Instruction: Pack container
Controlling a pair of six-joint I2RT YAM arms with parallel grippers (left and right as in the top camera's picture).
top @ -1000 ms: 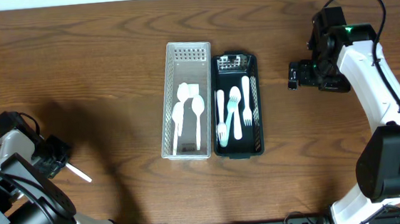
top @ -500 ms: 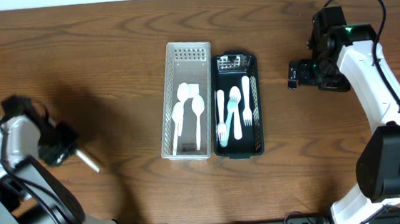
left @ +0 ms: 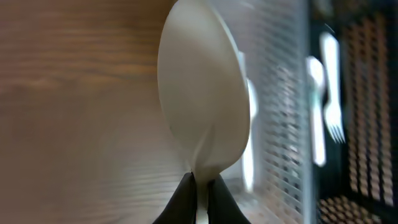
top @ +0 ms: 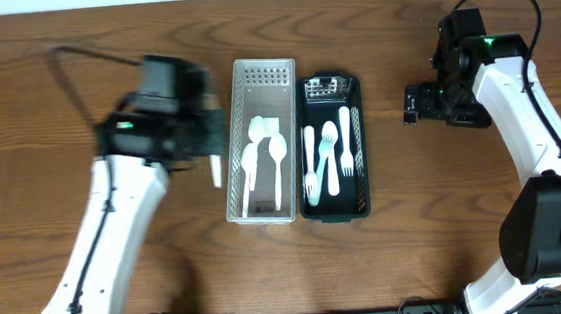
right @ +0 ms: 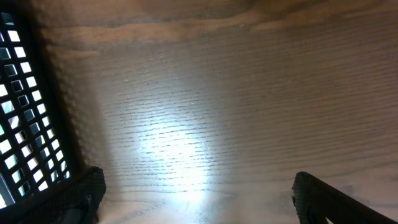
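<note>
Spoons (top: 260,157) 3, white basket (top: 264,73) | forks (top: 329,158) 4, black basket (top: 362,161) | left gripper (left: 199,190) pinching 1 spoon (left: 202,106) | right gripper (right: 199,198) wide

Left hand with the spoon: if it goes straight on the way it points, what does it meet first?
Probably the white basket, with the spoon touching first; depth is unclear.

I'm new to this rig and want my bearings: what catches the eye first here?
A white spoon fills the left wrist view, pinched in the shut left fingers, just left of the white basket in the middle of the overhead view. That basket holds spoons; the black basket beside it on the right holds forks. The right fingers stand wide open over the wooden table farther right.
</note>
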